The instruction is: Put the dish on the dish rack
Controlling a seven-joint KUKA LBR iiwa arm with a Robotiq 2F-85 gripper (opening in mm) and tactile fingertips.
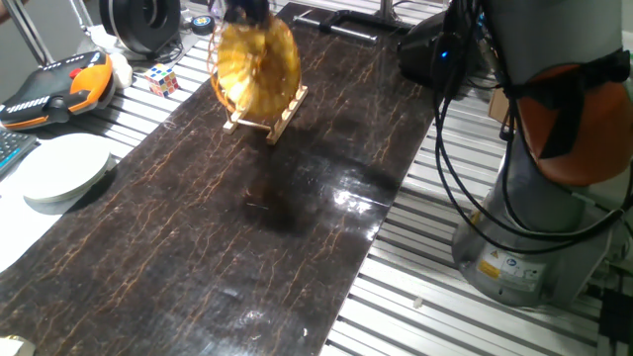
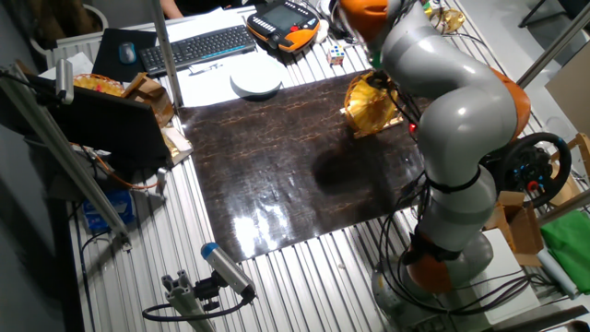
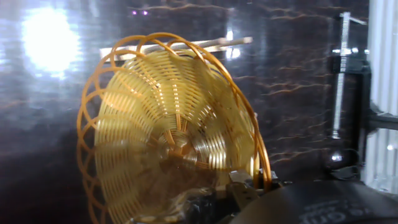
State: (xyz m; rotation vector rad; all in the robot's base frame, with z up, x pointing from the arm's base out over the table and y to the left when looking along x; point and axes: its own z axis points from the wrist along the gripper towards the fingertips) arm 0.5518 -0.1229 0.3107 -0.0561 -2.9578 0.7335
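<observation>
I am holding the dish point(image 1: 255, 67) on edge over the dish rack point(image 1: 267, 115), my fingers point(image 3: 239, 186) clamped on its rim. Risk: rim missing a peg gap, so it is tipping or rolling onto the worktop point(image 1: 247, 218).

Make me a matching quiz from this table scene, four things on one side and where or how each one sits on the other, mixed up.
Things:
1. dish
2. dish rack
3. white plate
4. Rubik's cube

Descriptions:
A. lies flat beside the dark mat
B. stands on edge
C. wooden, under the yellow basket
D. on the metal slats near the orange pendant

Pairs: 1-B, 2-C, 3-A, 4-D
</observation>
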